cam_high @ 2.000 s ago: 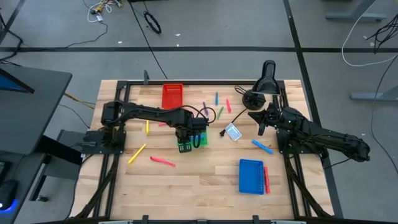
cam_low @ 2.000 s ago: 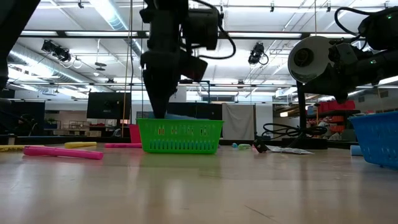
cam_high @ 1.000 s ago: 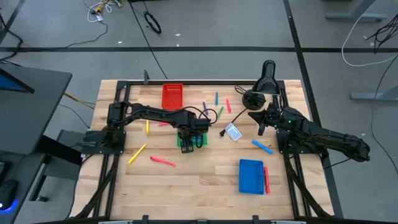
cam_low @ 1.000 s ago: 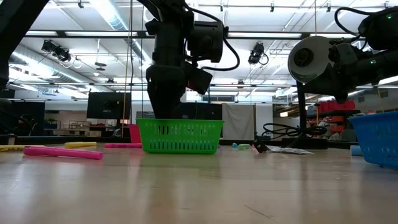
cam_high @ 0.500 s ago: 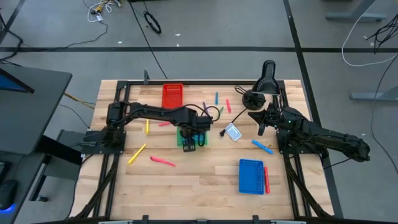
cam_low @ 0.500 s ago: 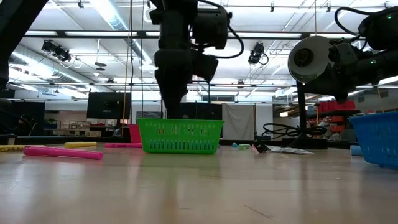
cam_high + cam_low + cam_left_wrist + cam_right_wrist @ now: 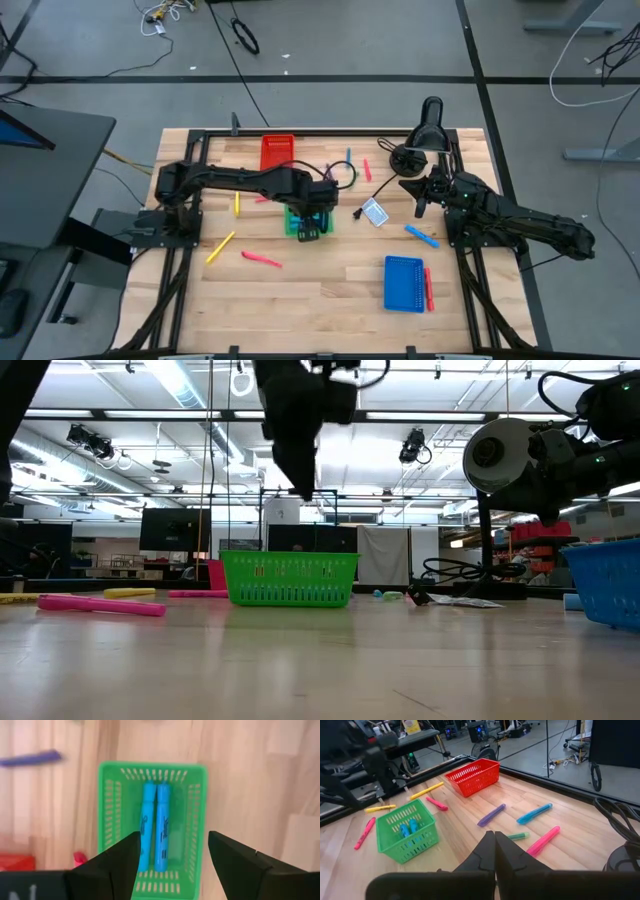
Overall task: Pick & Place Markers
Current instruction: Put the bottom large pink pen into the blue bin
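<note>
My left gripper [image 7: 173, 840] is open and hovers above the green tray [image 7: 152, 772], raised well clear of it in the low view [image 7: 298, 465]. Two blue markers [image 7: 155, 827] lie side by side on the tray's floor. Other markers lie flat on the table: a purple one [image 7: 491, 814], a blue one [image 7: 534, 813], a pink one [image 7: 543, 840] and a green one [image 7: 517, 836]. Two yellow ones [image 7: 220, 247] and a pink one [image 7: 261, 259] lie at the left, and another blue one [image 7: 421, 236] at the right. My right gripper [image 7: 494, 837] is shut and waits over the table's right side [image 7: 420, 205].
A red tray [image 7: 278, 153] stands near the far edge. A blue tray [image 7: 404, 283] stands near the right front with a red marker [image 7: 429, 288] beside it. A white-and-blue card [image 7: 374, 212] and a black cable loop [image 7: 340, 180] lie right of the green tray [image 7: 297, 222].
My left gripper has risen from down inside the green tray to well above its rim and has shifted a little toward the table's right. The tray and the blue markers in it have stayed where they were.
</note>
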`<state>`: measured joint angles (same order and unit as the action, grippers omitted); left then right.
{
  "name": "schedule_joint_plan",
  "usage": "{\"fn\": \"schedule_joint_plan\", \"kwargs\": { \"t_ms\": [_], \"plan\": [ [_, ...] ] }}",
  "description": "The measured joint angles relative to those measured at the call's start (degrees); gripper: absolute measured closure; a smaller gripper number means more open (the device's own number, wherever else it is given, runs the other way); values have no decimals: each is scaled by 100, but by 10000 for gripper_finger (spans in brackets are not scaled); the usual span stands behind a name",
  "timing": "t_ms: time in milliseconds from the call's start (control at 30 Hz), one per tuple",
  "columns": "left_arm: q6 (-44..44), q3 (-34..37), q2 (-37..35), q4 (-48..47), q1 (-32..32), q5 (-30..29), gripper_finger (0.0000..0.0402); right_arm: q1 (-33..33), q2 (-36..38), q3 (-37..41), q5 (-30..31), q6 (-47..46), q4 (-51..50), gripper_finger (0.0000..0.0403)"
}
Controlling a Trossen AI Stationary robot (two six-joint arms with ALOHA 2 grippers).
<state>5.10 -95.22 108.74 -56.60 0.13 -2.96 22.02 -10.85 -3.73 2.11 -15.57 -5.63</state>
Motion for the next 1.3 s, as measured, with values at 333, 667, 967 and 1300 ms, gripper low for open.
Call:
{"fn": "schedule_joint_plan", "kwargs": {
  "t_ms": [333,667,967,1300],
  "plan": [
    [111,0,-671,266,-167,-262,163,0,0,0,0,0,2,403],
    [160,325,-1293,1069,-211,-320,163,0,1,0,0,0,0,403],
    [178,2200,-2558,2599,-194,-317,163,0,2,-2,-1,0,2,403],
    [506,3738,-3948,3660,-237,-332,163,0,2,0,-1,1,-2,403]
  ]
}}
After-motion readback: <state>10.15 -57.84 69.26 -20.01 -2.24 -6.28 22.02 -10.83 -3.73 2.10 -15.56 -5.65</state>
